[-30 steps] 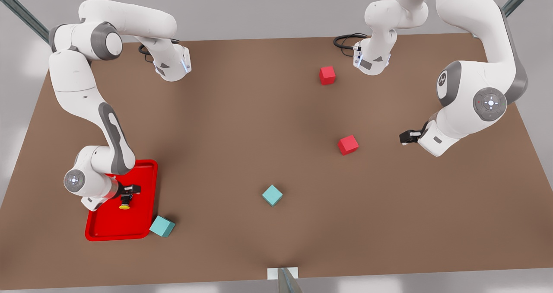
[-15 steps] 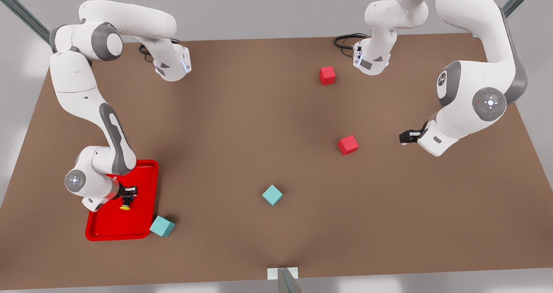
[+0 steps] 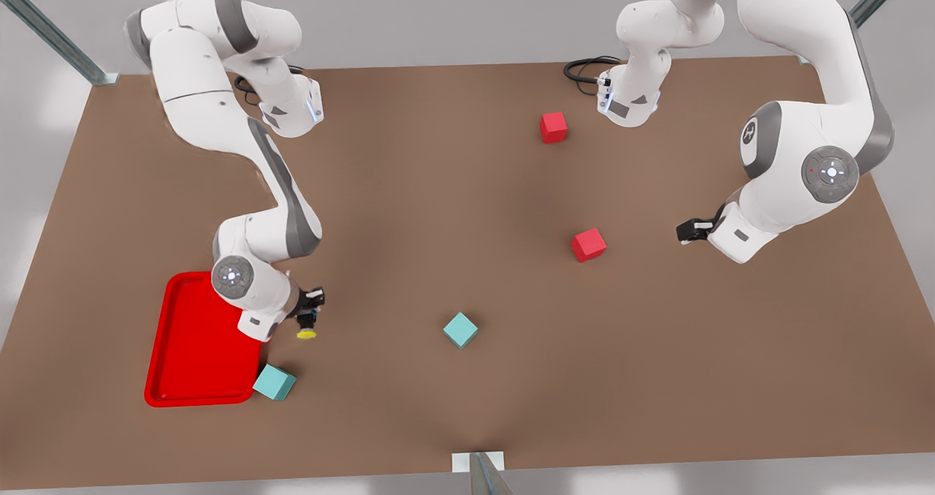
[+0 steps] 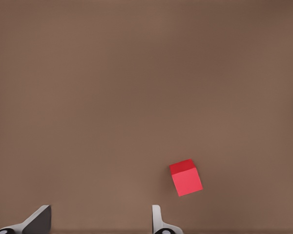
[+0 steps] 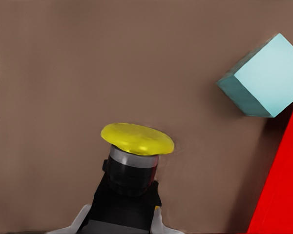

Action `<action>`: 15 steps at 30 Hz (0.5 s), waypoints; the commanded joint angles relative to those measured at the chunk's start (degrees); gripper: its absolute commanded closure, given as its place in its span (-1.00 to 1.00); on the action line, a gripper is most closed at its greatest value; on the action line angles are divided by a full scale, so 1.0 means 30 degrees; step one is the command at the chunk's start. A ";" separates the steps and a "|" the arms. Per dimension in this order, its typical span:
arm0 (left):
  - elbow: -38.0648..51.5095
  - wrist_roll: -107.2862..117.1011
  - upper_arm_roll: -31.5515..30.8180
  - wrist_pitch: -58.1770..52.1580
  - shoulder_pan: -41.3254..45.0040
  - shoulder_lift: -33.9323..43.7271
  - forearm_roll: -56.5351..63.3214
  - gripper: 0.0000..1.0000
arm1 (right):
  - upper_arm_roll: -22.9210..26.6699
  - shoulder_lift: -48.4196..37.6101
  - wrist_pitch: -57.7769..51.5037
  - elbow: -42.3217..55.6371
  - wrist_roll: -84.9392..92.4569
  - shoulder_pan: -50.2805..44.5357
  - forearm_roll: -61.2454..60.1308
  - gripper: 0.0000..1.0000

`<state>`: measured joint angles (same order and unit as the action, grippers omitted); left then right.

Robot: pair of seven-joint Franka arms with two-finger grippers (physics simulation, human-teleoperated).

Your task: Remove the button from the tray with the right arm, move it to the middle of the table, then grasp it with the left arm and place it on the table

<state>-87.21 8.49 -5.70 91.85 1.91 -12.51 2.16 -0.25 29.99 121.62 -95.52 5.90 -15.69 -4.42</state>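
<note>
The button [image 3: 306, 331], yellow cap on a dark body, hangs above the brown table [image 3: 438, 210] just off the red tray's [image 3: 193, 349] edge, on the side toward the front view's right. My right gripper [image 3: 310, 314] is shut on the button's dark body; in the right wrist view the button [image 5: 136, 151] sticks out from the right gripper [image 5: 122, 222], with the tray [image 5: 283, 190] at the picture's edge. My left gripper [image 3: 687, 231] waits at the front view's right. In the left wrist view the left gripper [image 4: 97, 223] is open above bare table.
A teal cube [image 3: 275, 382] [image 5: 263, 80] touches the tray's near corner. Another teal cube [image 3: 460, 330] lies mid-table. One red cube [image 3: 588, 244] [image 4: 186, 177] sits near the left gripper, and a second red cube [image 3: 554, 127] lies farther back.
My right arm has carried the button out of the tray toward the front view's right and now holds it over the table. The left arm has not moved.
</note>
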 commanded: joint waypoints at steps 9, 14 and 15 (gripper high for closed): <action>0.0009 0.0011 -0.0005 0.0027 -0.0079 0.0009 0.0013 -1.00 | 0.8901 0.3389 -0.1781 0.3127 -1.2368 -1.5394 -1.2880 0.09; 0.0009 0.0041 -0.0005 0.0027 -0.0021 -0.0049 0.0013 -1.00 | 0.8492 0.7345 -0.1751 0.7846 -1.2426 -1.5306 -1.4844 0.06; 0.0038 0.0040 -0.0005 -0.0002 -0.0079 -0.0020 0.0013 -1.00 | 0.8462 0.7785 -0.1664 0.8140 -1.2456 -1.5277 -1.4991 0.06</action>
<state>-87.20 8.50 -5.70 91.85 1.76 -12.57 2.16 25.35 52.37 116.92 -72.10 -13.55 -61.60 -46.68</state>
